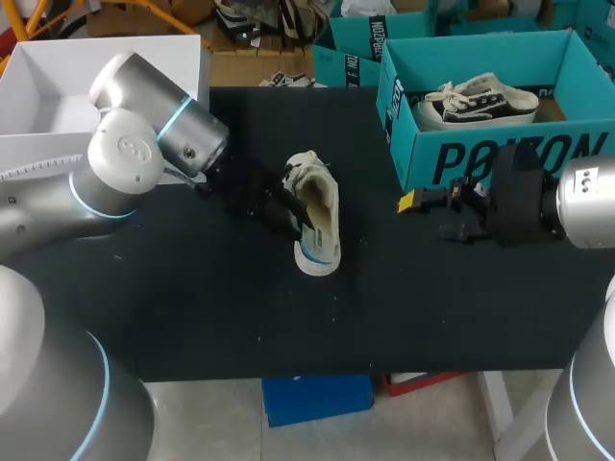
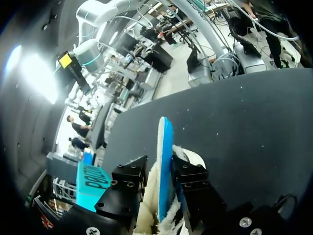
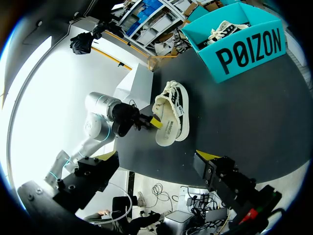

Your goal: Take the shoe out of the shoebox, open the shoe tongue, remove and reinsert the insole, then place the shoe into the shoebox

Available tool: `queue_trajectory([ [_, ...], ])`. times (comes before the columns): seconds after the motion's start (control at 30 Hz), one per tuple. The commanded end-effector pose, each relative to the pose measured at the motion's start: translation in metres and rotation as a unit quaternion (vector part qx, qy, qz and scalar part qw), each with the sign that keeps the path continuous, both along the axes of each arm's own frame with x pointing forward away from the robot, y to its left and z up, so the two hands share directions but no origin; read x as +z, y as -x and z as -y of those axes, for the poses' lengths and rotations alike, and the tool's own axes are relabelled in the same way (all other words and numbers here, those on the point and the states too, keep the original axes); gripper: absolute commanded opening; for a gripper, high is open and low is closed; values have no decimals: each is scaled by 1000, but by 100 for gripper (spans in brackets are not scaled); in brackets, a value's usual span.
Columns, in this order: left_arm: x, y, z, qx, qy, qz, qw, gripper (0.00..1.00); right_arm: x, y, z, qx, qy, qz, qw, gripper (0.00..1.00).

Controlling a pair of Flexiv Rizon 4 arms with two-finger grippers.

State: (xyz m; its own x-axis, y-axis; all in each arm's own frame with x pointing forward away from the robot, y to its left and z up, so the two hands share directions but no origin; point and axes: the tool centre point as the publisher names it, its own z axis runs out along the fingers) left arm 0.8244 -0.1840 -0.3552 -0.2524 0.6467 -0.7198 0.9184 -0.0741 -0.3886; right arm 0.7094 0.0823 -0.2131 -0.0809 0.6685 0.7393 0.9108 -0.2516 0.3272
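1. Black table (image 1: 192, 307), both arms over it.
2. Teal shoebox (image 1: 500, 158) at the far right of the table, open, with a black-and-white sneaker (image 1: 485, 104) inside.
3. Cream shoe (image 1: 322, 216) out of the box, standing on its sole mid-table, well apart from the shoebox, opening facing up.
4. Blue-and-white insole (image 2: 165, 161) stands on edge at the shoe's opening.
5. Left gripper (image 2: 164, 171): fingers closing on the insole from both sides, fleecy lining just below.
6. Right gripper (image 1: 423, 213): fingers apart, nothing between them, just in front of the shoebox's front wall, clear of the shoe.
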Motion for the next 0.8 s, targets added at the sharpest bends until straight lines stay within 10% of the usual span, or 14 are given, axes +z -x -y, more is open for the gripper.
queue_trajectory([
  [0.03, 0, 1, 0, 0, -3, 2, 1000, 0, 0, 0, 0, 0, 0, 0, 1000, 100],
  [0.8, -11, -24, -3, 24, -7, 24, 999, 0, 0, 0, 0, 0, 0, 0, 1000, 100],
])
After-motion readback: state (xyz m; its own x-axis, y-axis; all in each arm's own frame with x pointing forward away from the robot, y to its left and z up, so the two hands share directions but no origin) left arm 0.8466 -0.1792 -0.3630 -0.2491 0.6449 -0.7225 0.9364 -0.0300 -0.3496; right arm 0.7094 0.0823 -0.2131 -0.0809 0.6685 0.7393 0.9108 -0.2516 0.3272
